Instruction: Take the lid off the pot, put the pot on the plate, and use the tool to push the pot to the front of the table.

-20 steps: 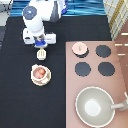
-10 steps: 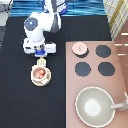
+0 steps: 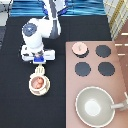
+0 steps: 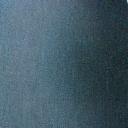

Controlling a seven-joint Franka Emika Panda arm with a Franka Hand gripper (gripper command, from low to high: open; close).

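Hand [image 3: 39, 70] just beside pot [image 3: 37, 84] on plate [image 3: 46, 90], gripping the tool

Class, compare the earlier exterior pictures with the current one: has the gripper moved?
Yes. The gripper has slid toward the exterior view's bottom and slightly down, and is just beside the pot on the plate.

Pinkish-brown stove panel [image 3: 120, 70] with four black round burners [image 3: 103, 51] at right; large grey-beige sink with a tap near the bottom.
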